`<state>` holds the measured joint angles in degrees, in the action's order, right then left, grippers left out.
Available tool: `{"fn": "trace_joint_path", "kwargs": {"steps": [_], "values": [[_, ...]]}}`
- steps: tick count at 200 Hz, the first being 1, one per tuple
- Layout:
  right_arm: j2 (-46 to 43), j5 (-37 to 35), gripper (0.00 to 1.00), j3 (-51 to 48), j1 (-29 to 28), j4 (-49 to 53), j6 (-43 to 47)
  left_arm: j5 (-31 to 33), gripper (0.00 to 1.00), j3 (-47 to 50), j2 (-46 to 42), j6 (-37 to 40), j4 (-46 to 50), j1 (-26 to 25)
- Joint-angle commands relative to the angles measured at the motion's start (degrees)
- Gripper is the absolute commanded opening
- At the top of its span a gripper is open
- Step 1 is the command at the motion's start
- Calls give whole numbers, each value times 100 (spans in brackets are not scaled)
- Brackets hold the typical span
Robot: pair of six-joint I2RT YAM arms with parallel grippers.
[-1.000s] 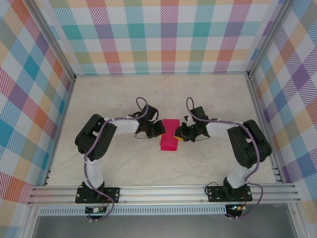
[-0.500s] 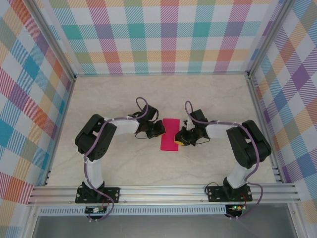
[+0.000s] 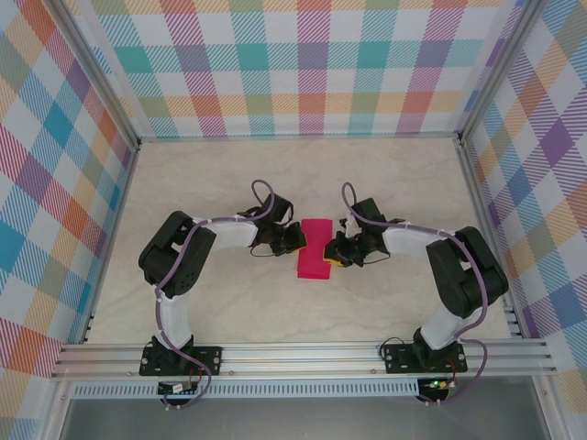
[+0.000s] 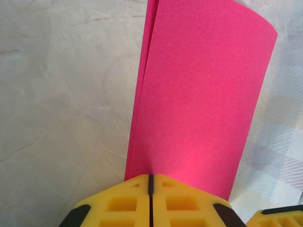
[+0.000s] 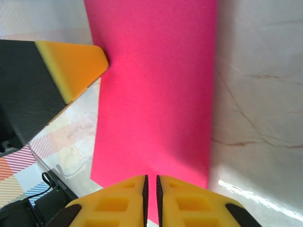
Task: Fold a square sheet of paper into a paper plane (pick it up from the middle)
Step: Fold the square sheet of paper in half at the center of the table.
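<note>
We see our left gripper (image 4: pixel 149 189) pinched tight on an edge of the square sheet of paper (image 4: pixel 199 104), which is doubled over into two magenta layers. Our right gripper (image 5: pixel 151 189) moves over the sheet, its fingers almost meeting. From above, the folded sheet sits between both grippers, over the middle of the marbled table (image 3: pixel 229 174).
</note>
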<state>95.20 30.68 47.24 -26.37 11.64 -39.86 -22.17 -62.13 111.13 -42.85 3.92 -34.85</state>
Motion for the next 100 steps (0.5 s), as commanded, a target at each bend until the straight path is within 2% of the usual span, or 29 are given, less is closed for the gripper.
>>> {"fn": "trace_joint_path", "kwargs": {"steps": [1, 47, 100], "values": [[129, 173, 15, 277, -104, -4, 39, 627, 7, 350, 266, -56, 1124, -32], [644, 224, 15, 441, -334, 85, 118, 636, 7, 344, 294, -62, 1120, -30], [634, 59, 16, 40, -325, 243, 591, 587, 7, 298, 348, -48, 1147, -37]]}}
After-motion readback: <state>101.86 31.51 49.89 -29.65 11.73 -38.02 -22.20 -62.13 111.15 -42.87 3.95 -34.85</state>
